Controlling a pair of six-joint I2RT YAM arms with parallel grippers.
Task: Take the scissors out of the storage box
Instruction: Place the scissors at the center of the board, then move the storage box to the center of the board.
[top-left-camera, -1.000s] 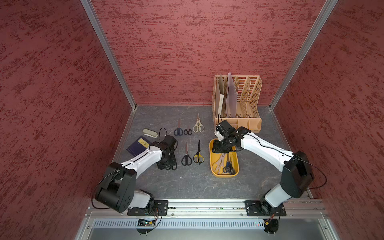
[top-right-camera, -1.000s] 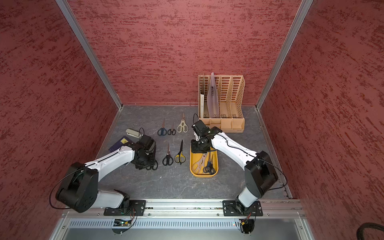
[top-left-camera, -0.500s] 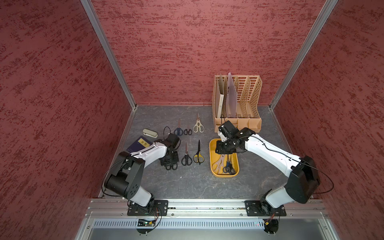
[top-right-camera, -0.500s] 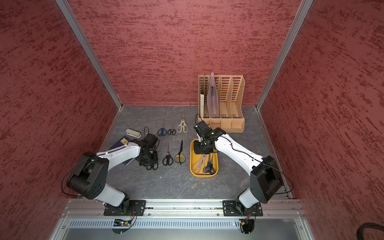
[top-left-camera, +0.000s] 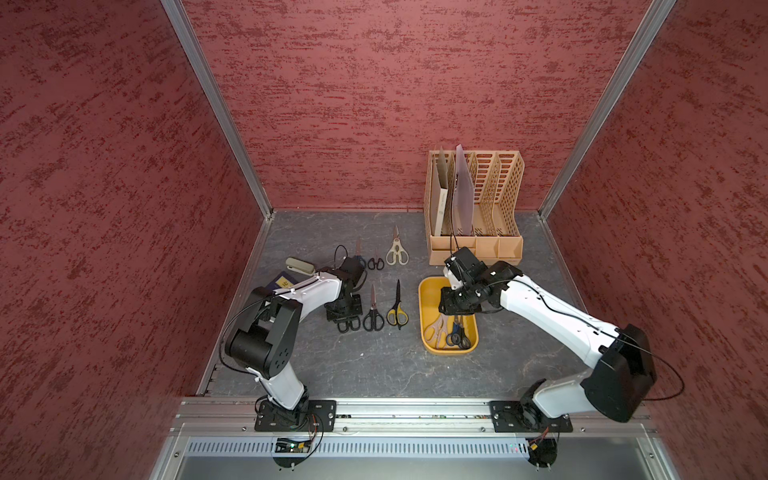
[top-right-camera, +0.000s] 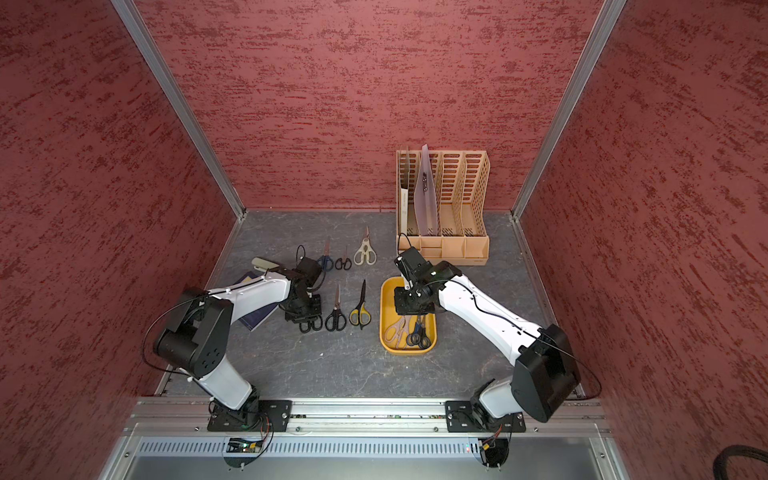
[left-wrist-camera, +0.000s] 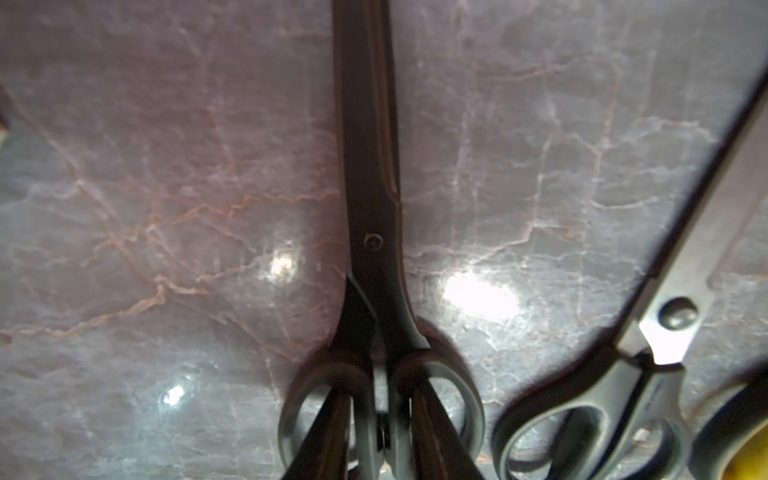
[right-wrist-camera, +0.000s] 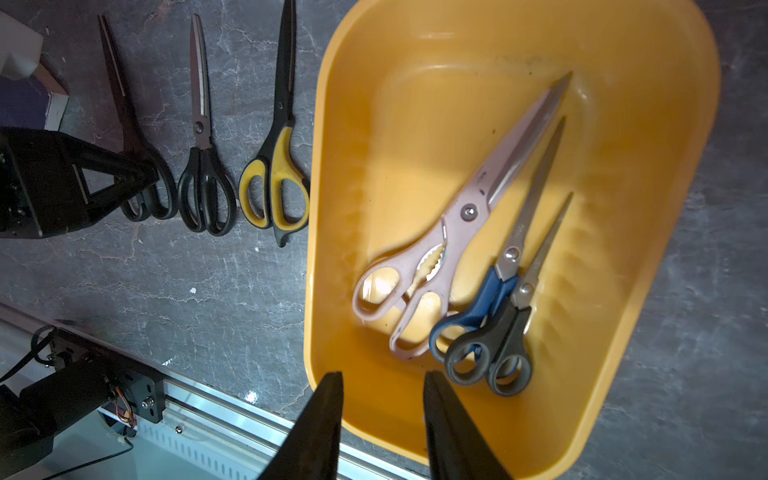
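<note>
In both top views the yellow storage box is seen lying lengthwise, front to back, on the dark grey veined desk, right of centre, between red textured walls. Three pairs of scissors are contained in it: the beige pair, the blue-handled pair and the grey-handled pair. Their handles are turned toward the front rail, and their blades toward the back wall are partly hidden under the right arm. Left of the box, six more pairs are laid on the desk in two rows, long axes likewise front to back, tips rearward. The near row is made up of a black pair, a second black pair and a yellow-black pair; the far row is ended by a cream pair. A tan file organizer is stood at the rear. In the left wrist view the left fingers are seen set at the two handle loops of the first black pair, which lies flat on the desk; whether the handles are squeezed cannot be told. In the right wrist view the right fingers are parted, with nothing between them, above the box's near rim. The boxed pairs are shown side by side, slightly slanted to its long sides, the grey handles overlapping the blue ones.
</note>
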